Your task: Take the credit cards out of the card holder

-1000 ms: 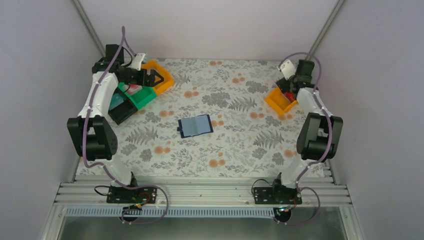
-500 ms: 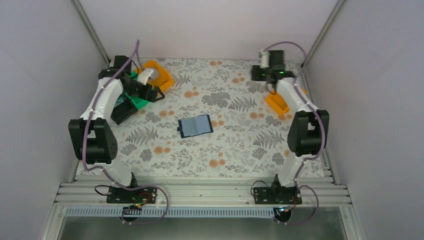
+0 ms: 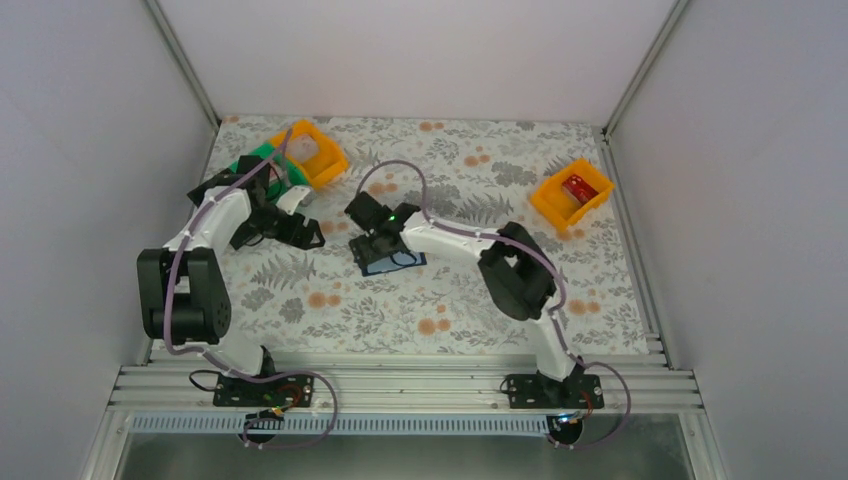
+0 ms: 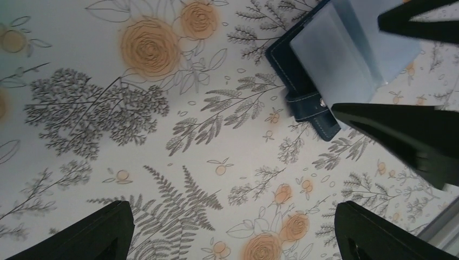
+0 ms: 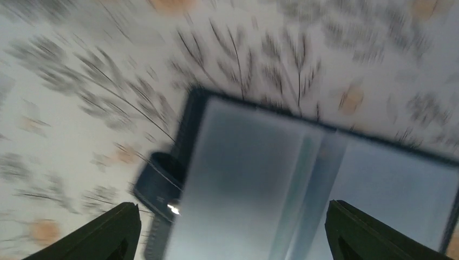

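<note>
As the card holder (image 4: 335,59) lies open, the wide, empty left pincer (image 4: 234,216) should pin its cover while the wide, empty right pincer (image 5: 231,214) pinches a card edge.

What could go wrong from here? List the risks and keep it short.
1. The right hand hangs open over the open card holder, and its own view is blurred. It could shove the holder instead of gripping it.
2. The left hand is open beside the holder, close to the right hand. The two could collide.
3. Nothing pins the holder to the table, so a pull on its pockets might drag it along.
</note>
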Controlling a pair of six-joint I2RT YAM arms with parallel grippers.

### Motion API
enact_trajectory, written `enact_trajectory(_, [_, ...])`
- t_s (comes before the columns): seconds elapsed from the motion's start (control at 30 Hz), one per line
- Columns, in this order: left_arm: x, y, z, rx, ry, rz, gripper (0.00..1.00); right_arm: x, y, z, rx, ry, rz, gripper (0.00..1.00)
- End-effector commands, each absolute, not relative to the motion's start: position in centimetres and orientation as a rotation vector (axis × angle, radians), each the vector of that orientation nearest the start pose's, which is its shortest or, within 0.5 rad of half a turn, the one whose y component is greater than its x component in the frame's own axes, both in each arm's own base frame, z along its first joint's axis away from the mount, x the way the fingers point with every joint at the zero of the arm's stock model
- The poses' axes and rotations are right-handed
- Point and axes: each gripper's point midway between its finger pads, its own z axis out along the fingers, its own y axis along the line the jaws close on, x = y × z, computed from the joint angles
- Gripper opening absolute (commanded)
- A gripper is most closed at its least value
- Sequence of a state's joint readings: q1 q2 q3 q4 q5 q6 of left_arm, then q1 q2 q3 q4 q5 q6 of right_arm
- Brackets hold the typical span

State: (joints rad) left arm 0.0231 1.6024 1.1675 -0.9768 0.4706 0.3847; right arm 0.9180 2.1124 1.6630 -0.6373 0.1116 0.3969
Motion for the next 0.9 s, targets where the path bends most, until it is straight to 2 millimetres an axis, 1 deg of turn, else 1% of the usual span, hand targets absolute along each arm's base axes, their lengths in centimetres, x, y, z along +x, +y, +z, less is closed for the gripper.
enact_trajectory(0.0, [31.8,-6.3,11.4,0.555,2.724,-0.538,0.93,32.2,36.8,4.2,-0.559,2.676,0.048,0.84])
enact_trajectory(0.07, [31.7,-6.3,11.6,0.555,2.717,-0.536,0.93,31.3,36.4,2.6,-0.547,2.710,0.076,0.79])
enact_trajectory(0.13, [31.7,-6.2,11.8,0.552,2.715,-0.534,0.93,30.9,35.8,1.1,-0.485,2.731,0.098,0.77])
enact_trajectory(0.17, [31.8,-6.2,11.8,0.551,2.714,-0.531,0.93,31.2,35.3,0.4,-0.430,2.745,0.107,0.75])
enact_trajectory(0.23, [32.0,-6.1,12.2,0.549,2.707,-0.518,0.93,32.5,33.6,-0.5,-0.287,2.763,0.121,0.64])
enact_trajectory(0.27, [32.0,-6.0,12.3,0.547,2.704,-0.511,0.93,33.2,33.2,-0.8,-0.221,2.752,0.144,0.58])
enact_trajectory(0.3, [32.1,-6.0,12.4,0.547,2.700,-0.507,0.93,33.7,32.4,-1.0,-0.155,2.754,0.158,0.54])
enact_trajectory(0.33, [32.1,-5.9,12.6,0.546,2.697,-0.502,0.93,34.6,32.3,-0.8,-0.088,2.729,0.207,0.53])
enact_trajectory(0.4, [32.1,-5.8,12.6,0.547,2.697,-0.494,0.93,36.0,32.1,-0.6,0.003,2.710,0.293,0.54])
enact_trajectory(0.47, [32.1,-5.7,12.5,0.542,2.696,-0.487,0.93,36.8,33.6,0.4,-0.041,2.682,0.381,0.58])
enact_trajectory(0.53, [32.1,-5.7,12.4,0.548,2.691,-0.481,0.94,37.2,35.5,1.9,-0.130,2.664,0.433,0.69])
enact_trajectory(0.6, [32.3,-5.6,12.2,0.552,2.690,-0.470,0.94,37.5,36.8,4.0,-0.179,2.640,0.491,0.81])
enact_trajectory(0.67, [32.8,-5.5,12.2,0.548,2.685,-0.460,0.95,38.0,37.3,7.5,-0.192,2.570,0.558,0.96])
enact_trajectory(0.7, [33.2,-5.5,12.4,0.547,2.674,-0.462,0.95,38.4,37.1,10.0,-0.200,2.512,0.587,0.99])
enact_trajectory(0.73, [33.6,-5.6,12.8,0.549,2.658,-0.469,0.94,38.8,36.3,11.9,-0.194,2.462,0.594,0.99])
enact_trajectory(0.77, [34.1,-5.9,13.4,0.555,2.631,-0.478,0.95,39.3,35.3,14.7,-0.188,2.389,0.611,0.99])
enact_trajectory(0.8, [34.6,-6.1,14.0,0.562,2.595,-0.485,0.95,39.8,33.8,17.2,-0.173,2.320,0.616,0.99])
enact_trajectory(0.83, [35.3,-6.2,14.7,0.567,2.552,-0.478,0.99,40.2,31.8,20.4,-0.163,2.228,0.621,0.99])
enact_trajectory(0.87, [36.1,-6.1,15.4,0.554,2.507,-0.451,1.00,40.4,29.6,22.8,-0.159,2.146,0.608,0.99])
